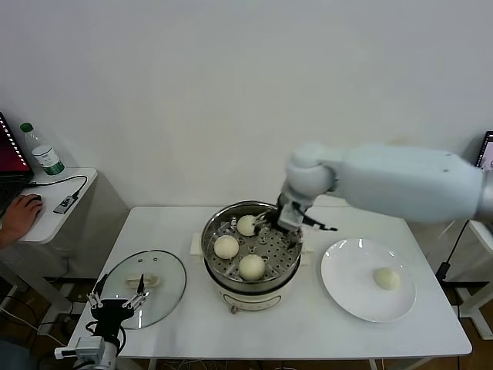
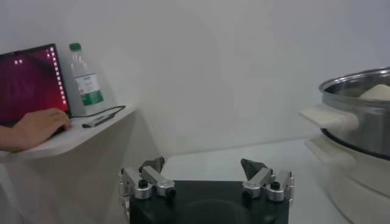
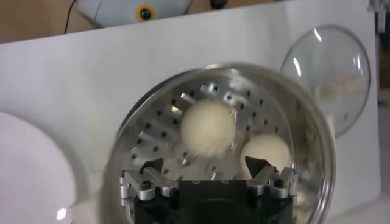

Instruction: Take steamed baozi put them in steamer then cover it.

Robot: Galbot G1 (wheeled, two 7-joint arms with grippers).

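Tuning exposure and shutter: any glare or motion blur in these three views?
Head view: even light, soft shadow under the steamer. Right wrist view: baozi and tray smeared by motion, reflections on the glass cover. Left wrist view: laptop screen glows bright; open left gripper soft.

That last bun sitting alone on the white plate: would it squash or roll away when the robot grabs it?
The bun looks smooth and rounded, so a sideways nudge would probably roll it across the flat plate. It is likely soft and light, denting under a hard squeeze. The plate's shallow rim may stop it.
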